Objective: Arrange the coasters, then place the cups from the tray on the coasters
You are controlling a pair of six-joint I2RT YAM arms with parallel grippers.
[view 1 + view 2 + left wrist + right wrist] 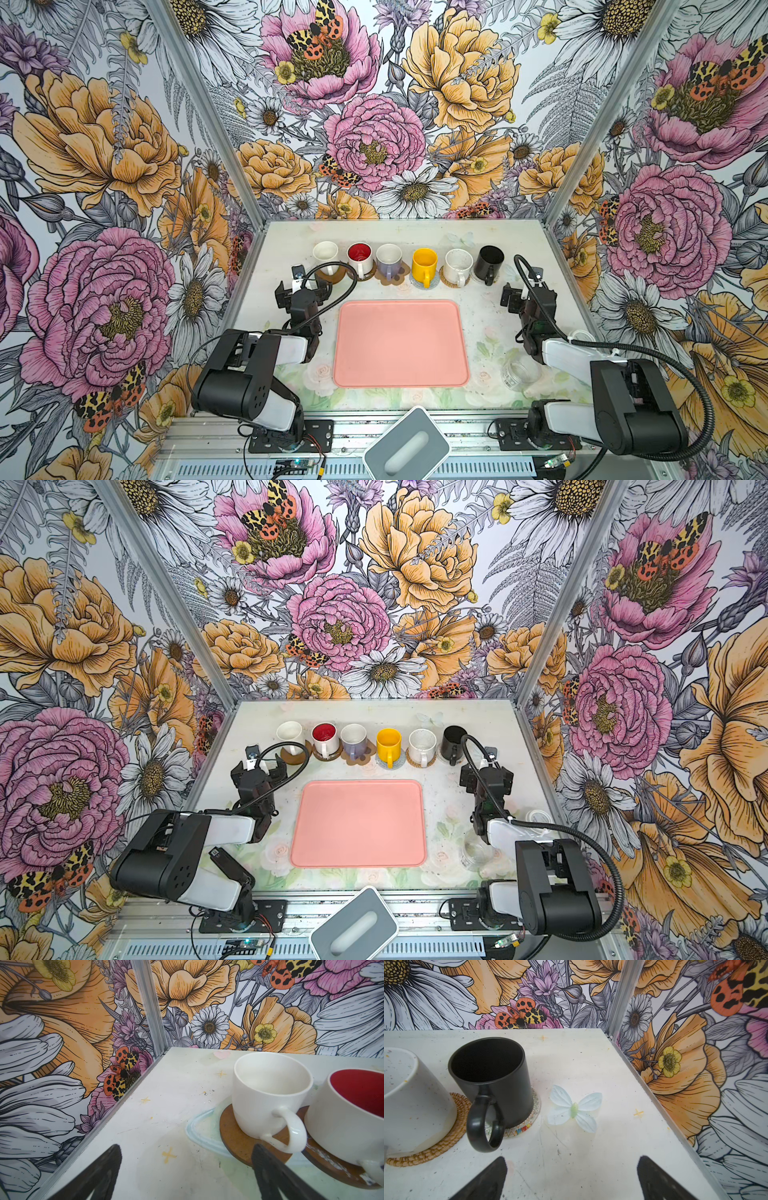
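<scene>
Where floral walls enclose it | tabletop scuffed | pink tray central

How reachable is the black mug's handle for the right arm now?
Probably yes: the open right pincer sits just short of the black mug, its handle turned toward it, nothing between them.

Tabletop: white, scuffed, speckled; faded rose print along near edge, small yellow crosses.

Salmon-pink tray lies flat at centre.

Beyond tray, row of six along far side:
- brown disc coaster
- second brown disc, close beside it
- tan paw-print mat
- grey-blue round
- tan woven round
- pale translucent round

Pale butterfly shape just beside last round.

Clear glass jar right of tray, apart from it.
</scene>
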